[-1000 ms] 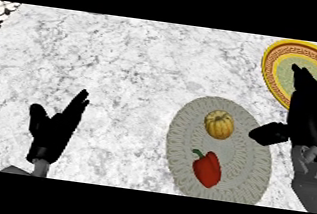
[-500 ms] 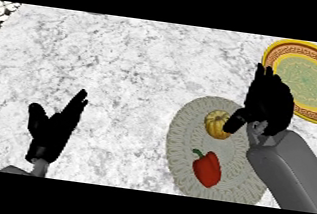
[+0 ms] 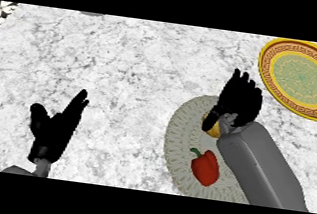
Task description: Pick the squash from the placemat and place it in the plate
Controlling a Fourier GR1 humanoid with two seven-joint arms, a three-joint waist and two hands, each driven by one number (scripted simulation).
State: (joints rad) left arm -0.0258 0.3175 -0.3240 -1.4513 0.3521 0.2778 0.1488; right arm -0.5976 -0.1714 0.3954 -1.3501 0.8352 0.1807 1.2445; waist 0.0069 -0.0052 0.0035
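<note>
The yellow squash (image 3: 212, 128) lies on the upper part of the grey oval placemat (image 3: 179, 149), mostly hidden under my right hand (image 3: 238, 100). That hand hovers right over it with fingers stretched toward the counter's far side, open, its thumb beside the squash's left edge. The yellow plate (image 3: 303, 77) with a green centre and patterned rim sits at the upper right, holding nothing. My left hand (image 3: 54, 128) rests open at the lower left, fingers up, far from the placemat.
A red bell pepper (image 3: 206, 167) lies on the lower half of the placemat, just left of my right forearm (image 3: 261, 168). The white marble counter (image 3: 123, 64) spreads out to the left and middle.
My right hand has swung left, from beside the plate to above the squash on the placemat, hiding most of it. The left hand has not moved.
</note>
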